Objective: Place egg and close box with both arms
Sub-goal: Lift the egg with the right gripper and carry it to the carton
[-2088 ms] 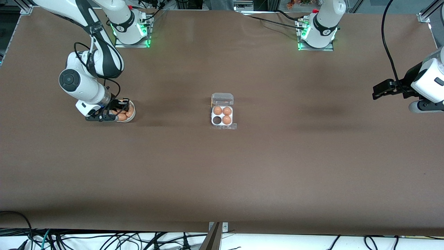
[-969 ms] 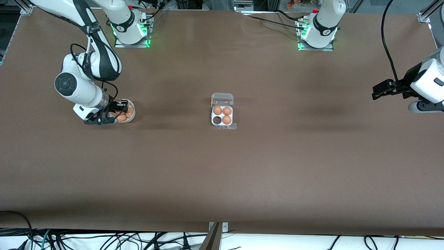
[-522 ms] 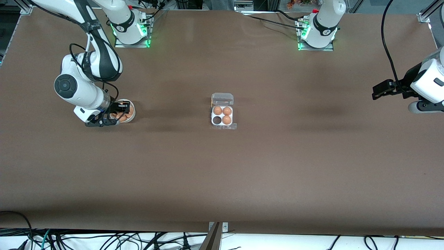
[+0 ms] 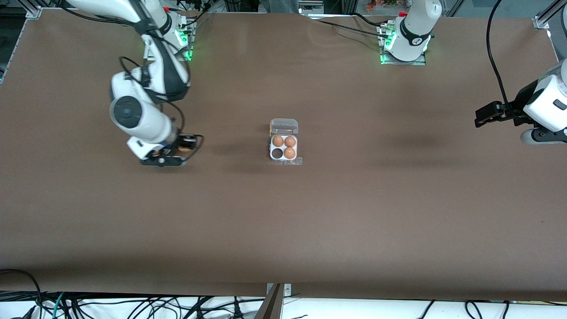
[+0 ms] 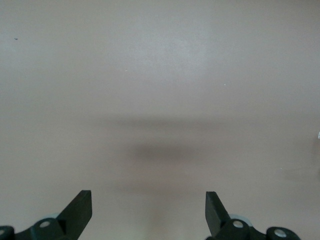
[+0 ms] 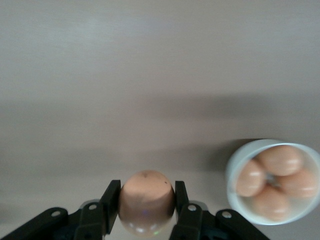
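Lifted from the bowl (image 6: 272,181), right claw (image 6: 146,207) grips an egg (image 6: 147,196).

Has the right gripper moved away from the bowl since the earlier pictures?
Yes. The right gripper, shut on an egg, has shifted from over the bowl toward the box, which stayed put.

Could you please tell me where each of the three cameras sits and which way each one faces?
Front view: high across the table, facing both arms' bases; shows the box, right gripper and left gripper.
Left wrist view: on the waiting left arm, looking down at the bare table between its open fingers.
Right wrist view: looking down past its fingers shut on an egg, beside the bowl of eggs.
Shared: the egg-holding right gripper.
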Tool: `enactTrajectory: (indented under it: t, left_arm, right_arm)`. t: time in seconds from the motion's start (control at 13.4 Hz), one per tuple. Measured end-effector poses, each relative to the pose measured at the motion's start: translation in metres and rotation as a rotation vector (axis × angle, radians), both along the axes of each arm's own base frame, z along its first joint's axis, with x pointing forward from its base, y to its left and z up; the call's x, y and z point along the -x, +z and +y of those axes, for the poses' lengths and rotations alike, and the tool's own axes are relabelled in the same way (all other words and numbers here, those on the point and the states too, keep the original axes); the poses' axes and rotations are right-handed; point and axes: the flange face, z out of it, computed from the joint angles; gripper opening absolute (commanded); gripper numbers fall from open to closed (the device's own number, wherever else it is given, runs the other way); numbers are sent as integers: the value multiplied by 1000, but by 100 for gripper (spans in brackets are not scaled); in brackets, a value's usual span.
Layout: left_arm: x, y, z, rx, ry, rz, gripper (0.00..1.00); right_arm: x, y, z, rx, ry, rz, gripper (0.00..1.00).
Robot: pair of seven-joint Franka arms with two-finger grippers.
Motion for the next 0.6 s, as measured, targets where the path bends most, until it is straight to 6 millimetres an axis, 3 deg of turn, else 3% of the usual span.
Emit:
enactTrajectory:
  t: [0.37, 0.6]
  left_arm:
    - [0, 0, 0, 0, -1, 0, 100]
    - [0, 0, -2, 0, -3, 0, 100]
  right_arm:
    - [3, -8, 135, -47, -161, -16, 9]
    - [4, -19, 190, -58, -226, -28, 9]
